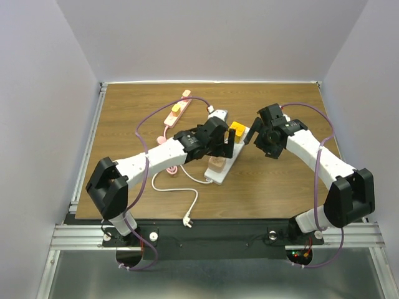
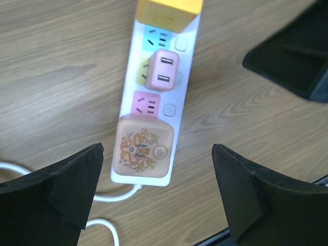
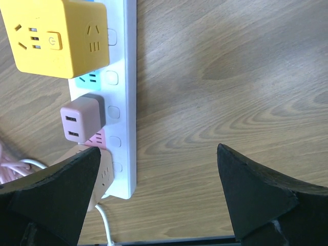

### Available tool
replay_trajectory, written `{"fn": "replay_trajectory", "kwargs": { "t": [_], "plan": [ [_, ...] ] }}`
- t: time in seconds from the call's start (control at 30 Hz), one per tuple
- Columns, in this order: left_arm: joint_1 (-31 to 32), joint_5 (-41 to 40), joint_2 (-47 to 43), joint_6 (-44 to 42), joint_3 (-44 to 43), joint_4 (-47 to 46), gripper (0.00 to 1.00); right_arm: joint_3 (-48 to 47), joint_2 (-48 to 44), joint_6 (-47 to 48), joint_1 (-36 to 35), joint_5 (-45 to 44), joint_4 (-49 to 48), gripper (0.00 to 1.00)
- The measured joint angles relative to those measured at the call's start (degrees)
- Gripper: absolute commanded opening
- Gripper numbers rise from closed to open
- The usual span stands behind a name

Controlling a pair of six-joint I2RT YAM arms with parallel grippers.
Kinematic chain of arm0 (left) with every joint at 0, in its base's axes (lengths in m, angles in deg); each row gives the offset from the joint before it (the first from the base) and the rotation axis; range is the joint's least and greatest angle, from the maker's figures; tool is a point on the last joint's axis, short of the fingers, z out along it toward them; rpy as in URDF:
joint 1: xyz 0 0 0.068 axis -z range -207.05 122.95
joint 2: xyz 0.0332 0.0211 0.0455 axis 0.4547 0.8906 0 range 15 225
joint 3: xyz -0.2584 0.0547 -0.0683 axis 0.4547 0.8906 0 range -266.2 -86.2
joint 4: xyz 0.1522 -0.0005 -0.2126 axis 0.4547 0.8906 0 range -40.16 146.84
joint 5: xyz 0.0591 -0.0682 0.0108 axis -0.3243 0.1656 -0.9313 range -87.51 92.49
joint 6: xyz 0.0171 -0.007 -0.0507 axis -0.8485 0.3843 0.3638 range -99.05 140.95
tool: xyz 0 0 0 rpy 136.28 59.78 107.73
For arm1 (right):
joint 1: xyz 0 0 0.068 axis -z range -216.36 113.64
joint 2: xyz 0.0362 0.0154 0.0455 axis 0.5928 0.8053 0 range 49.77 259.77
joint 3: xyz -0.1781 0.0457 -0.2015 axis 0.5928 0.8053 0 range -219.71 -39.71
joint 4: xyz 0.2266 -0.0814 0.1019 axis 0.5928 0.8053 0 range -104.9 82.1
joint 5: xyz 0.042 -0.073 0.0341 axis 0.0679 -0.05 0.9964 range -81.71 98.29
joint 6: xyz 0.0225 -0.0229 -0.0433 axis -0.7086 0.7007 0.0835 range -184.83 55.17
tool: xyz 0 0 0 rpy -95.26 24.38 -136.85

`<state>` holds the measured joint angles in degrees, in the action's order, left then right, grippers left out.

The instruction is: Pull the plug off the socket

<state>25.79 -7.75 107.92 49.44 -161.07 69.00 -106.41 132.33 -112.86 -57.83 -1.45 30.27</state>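
Observation:
The white socket strip (image 1: 228,154) lies mid-table, its thin white cord (image 1: 176,186) trailing toward the near edge. Three plugs sit in it: a yellow cube (image 1: 237,129) at the far end, a pink USB charger (image 2: 163,70) in the middle, and a peach cube with a dragon print (image 2: 142,149) at the near end. My left gripper (image 1: 225,148) hangs open above the strip; in its wrist view (image 2: 159,200) the jaws stand wide, with the peach cube just ahead of them. My right gripper (image 1: 252,136) is open and empty just right of the yellow cube (image 3: 56,38). Its jaws (image 3: 159,195) straddle bare wood beside the strip (image 3: 125,102).
A second, pink power strip (image 1: 176,111) with a yellow plug lies at the back left, with a pink cord looping off it. The white cord's loose plug (image 1: 187,219) lies near the table's front edge. Grey walls enclose the table.

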Motion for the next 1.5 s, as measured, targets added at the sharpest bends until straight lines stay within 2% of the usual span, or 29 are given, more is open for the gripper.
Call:
{"fn": "replay_trajectory", "kwargs": {
  "t": [0.07, 0.2, 0.27, 0.37, 0.4, 0.7, 1.07, 1.3, 1.5],
  "plan": [
    [-1.05, -0.72, 0.94, 1.4, -3.74, 2.86, 0.91, 0.0, 0.0, -0.04, 0.0, -0.13, 0.11, 1.0],
    [-2.93, -3.13, 5.55, 1.75, -12.37, 5.73, 0.64, 0.0, 0.0, -0.2, 0.0, -0.13, 0.46, 1.0],
    [-3.19, -3.26, 6.99, 0.94, -13.86, 5.66, 0.56, 0.0, 0.0, -0.22, 0.0, -0.15, 0.57, 1.0],
    [-3.06, -2.93, 8.87, -3.19, -13.81, 5.46, 0.25, -0.52, 0.0, -0.22, 0.0, -0.13, 1.09, 1.0],
    [-3.06, -2.47, 9.29, -4.48, -13.27, 5.09, 0.01, -1.07, 0.0, -0.22, 0.0, -0.13, 1.2, 1.0],
    [-3.5, 2.8, 9.77, -13.92, -4.44, 0.68, 0.0, -5.11, 0.87, -0.24, 0.0, 0.11, 1.16, 1.0],
    [-6.27, 13.73, 16.33, -21.97, -6.62, -4.31, 0.0, -8.76, 6.4, -0.11, 0.0, 2.47, 1.11, 1.0],
    [-9.73, 19.82, 21.4, -23.1, -8.07, -5.95, 0.0, -9.25, 8.52, 0.0, 0.0, 3.65, 1.29, 1.0],
    [-10.49, 22.8, 18.97, -19.15, -1.29, -15.02, 0.0, -11.67, 12.28, -0.22, 0.0, 4.04, 1.36, 1.0]
  ]
}}
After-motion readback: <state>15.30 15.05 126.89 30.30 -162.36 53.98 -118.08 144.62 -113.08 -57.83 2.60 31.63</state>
